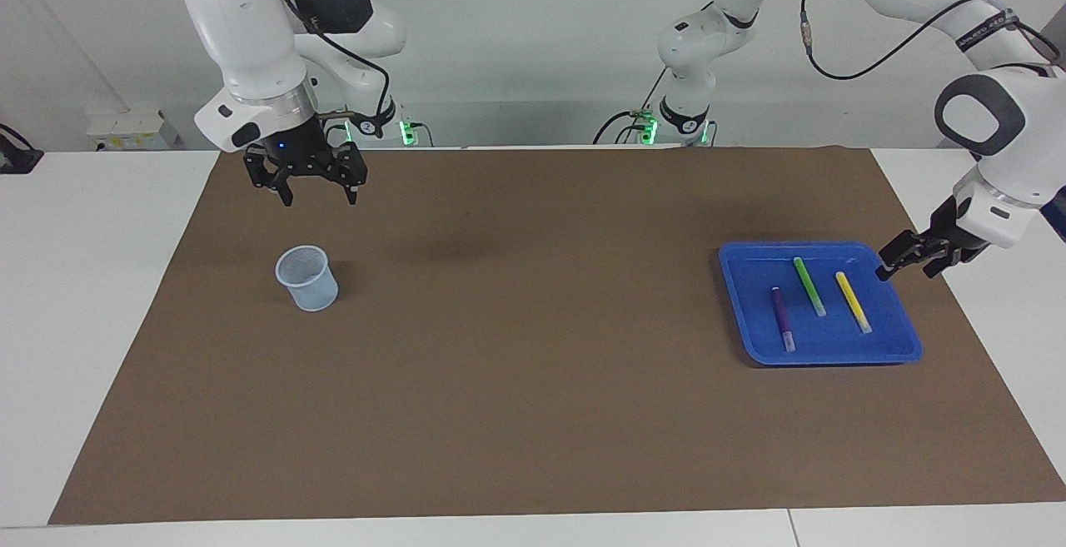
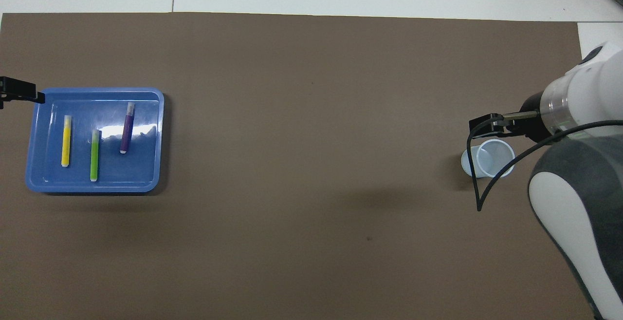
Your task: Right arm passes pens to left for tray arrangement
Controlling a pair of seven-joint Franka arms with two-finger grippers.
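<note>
A: Where are the pens?

B: All three lie in the tray [image 1: 820, 354], apart, roughly parallel: purple pen [image 1: 782, 319], green pen [image 1: 809, 286], yellow pen [image 1: 854, 301]. The tray sits on the brown mat [image 1: 533, 414] at the left arm's end of the counter [image 1: 100, 322]. Glare on the tray floor in the overhead view.

A: Grippers?

B: Left gripper [image 1: 904, 262] hangs over the tray's edge, empty; its fingers are parted, and it is cut off at the overhead view's edge. Right gripper [image 1: 321, 191] is up in the air, fingers spread, holding nothing, above the mat near the pale cup [image 1: 308, 279]. The arm hides part of the cup from overhead.
</note>
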